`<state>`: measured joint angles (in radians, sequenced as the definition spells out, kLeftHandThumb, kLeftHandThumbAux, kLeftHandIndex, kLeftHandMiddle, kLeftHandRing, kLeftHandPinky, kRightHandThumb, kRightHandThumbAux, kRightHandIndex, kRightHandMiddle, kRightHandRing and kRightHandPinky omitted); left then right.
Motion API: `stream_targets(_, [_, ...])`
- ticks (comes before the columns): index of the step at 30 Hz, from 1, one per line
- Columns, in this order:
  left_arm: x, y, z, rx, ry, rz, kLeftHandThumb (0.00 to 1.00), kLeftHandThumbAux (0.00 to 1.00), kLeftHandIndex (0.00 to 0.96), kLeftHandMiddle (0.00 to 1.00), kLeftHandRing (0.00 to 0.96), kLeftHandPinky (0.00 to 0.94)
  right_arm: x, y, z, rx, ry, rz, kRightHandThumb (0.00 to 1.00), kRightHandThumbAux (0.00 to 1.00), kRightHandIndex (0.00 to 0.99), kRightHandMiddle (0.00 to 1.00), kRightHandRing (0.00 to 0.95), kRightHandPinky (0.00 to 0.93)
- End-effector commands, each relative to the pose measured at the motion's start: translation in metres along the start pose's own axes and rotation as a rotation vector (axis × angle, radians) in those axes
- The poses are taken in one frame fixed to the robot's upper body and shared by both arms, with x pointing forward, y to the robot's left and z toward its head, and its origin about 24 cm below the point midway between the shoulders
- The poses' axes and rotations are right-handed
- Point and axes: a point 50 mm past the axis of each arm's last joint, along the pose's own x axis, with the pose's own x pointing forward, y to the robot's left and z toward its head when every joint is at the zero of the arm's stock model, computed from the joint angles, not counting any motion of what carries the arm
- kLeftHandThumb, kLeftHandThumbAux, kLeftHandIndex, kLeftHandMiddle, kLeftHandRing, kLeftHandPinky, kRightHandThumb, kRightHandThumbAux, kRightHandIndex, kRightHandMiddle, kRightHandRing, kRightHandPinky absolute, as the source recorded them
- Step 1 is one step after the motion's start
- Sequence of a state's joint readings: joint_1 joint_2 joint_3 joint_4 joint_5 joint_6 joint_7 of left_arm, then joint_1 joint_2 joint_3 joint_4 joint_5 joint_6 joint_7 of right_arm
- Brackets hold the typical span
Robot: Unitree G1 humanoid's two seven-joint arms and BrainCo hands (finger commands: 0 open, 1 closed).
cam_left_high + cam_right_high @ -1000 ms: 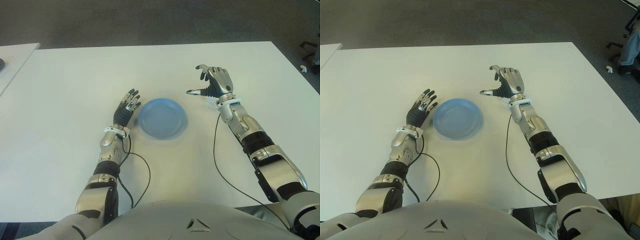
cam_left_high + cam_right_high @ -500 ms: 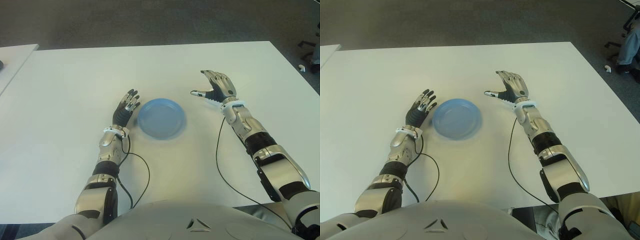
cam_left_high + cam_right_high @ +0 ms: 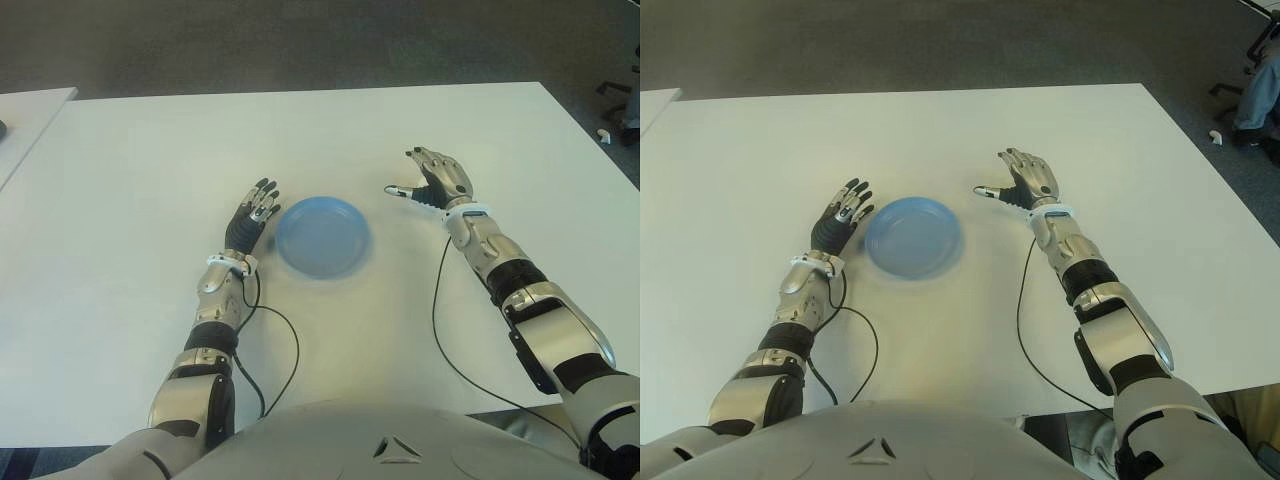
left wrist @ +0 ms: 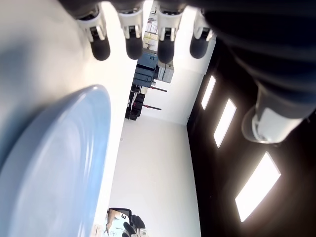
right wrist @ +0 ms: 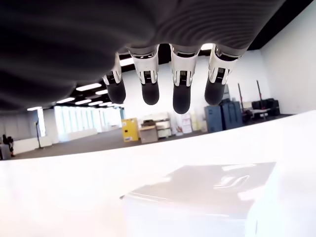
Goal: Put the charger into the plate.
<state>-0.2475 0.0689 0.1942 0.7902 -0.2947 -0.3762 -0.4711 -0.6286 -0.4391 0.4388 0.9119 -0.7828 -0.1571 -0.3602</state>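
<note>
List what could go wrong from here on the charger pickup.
1. The white charger lies under the open right hand and barely stands out from the white table. The eye views hide it, so the fingers may close off-centre and push it away.
2. The left hand shows right beside the plate, on its left. Any twitch could shift the plate.

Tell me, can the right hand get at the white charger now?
Probably yes: the open right hand has its fingers over the charger, nothing between them. The plate lies apart on its left, the left hand beyond it.
</note>
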Motion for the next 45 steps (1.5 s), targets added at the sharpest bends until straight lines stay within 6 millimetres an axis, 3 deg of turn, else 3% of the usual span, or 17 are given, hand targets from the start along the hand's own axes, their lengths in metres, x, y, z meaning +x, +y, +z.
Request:
stream_targets(1, [-0.013, 0.005, -0.016, -0.017, 0.08, 0.022, 0.027, 0.523, 0.0, 0.091, 0.044, 0.0, 0.0, 0.006, -0.002, -0.009, 0.021, 0.03, 0.338, 0.115, 0.0, 0.0, 0.0, 0.0])
stream_targets(19, [-0.013, 0.006, -0.015, -0.021, 0.074, 0.005, 0.028, 0.514, 0.0, 0.084, 0.042, 0.0, -0.001, 0.021, -0.01, -0.017, 0.108, 0.099, 0.352, 0.126, 0.0, 0.0, 0.0, 0.0])
stream_targets(45, [-0.016, 0.01, -0.015, -0.04, 0.07, 0.018, 0.031, 0.528, 0.0, 0.074, 0.044, 0.0, -0.013, 0.023, -0.044, -0.045, 0.17, 0.204, 0.359, 0.182, 0.0, 0.0, 0.0, 0.0])
